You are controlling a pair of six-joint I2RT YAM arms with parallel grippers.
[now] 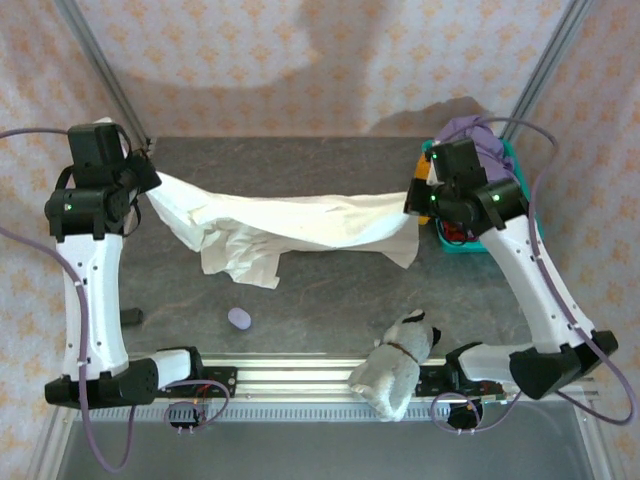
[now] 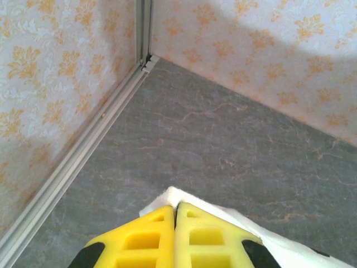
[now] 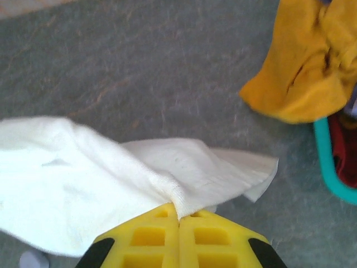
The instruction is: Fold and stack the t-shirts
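Nearest the arm bases, a plush toy (image 1: 400,365) is lying at the front edge of the tabletop (image 1: 330,300), and a small lilac object (image 1: 240,318) is sitting a little farther in, both apart from the work. Beyond them the cream-white shirt (image 1: 300,225) is being held stretched between the arms. One end is being pinched by the left hand (image 2: 175,209), its fingers pressed together on the cloth, and the other end is being gripped likewise by the right hand (image 3: 178,215). It is probably being spread so that it can be laid flat for folding; the middle is hanging above the tabletop. Farther right, the orange shirt (image 3: 304,61), purple shirt (image 1: 470,130) and red shirt (image 3: 348,151) are being stored in the teal basket (image 3: 329,167), seemingly awaiting folding.
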